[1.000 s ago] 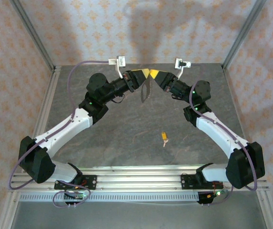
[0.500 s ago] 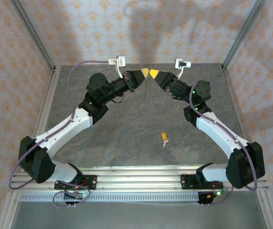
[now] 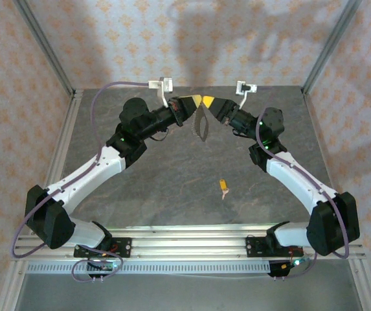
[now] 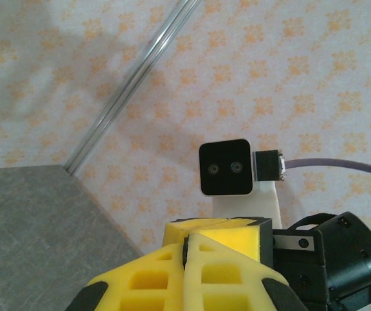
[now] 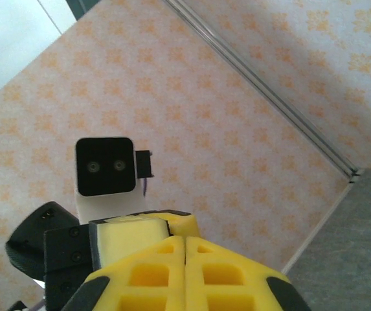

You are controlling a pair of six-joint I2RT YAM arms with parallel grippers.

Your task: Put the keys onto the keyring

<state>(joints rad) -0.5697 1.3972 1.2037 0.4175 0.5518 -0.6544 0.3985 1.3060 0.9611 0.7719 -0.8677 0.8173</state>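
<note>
The left gripper (image 3: 197, 100) and right gripper (image 3: 209, 101) meet tip to tip, each with its yellow fingers pressed together. The keyring (image 3: 202, 124) hangs just below their tips, seemingly pinched by the left one, though the view is too small to be sure. The key (image 3: 223, 186) lies on the table (image 3: 166, 184), well below both grippers, toward the bases.

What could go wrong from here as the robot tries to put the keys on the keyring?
1. The keyring hangs in mid-air where the shut tips of the left gripper and right gripper meet. A poorly timed release could drop it or set it swinging.
2. The key lies flat on the table, far from both grippers. It is tiny, so a pinch may slip.
3. The fingertips sit very close together and could knock each other.
</note>
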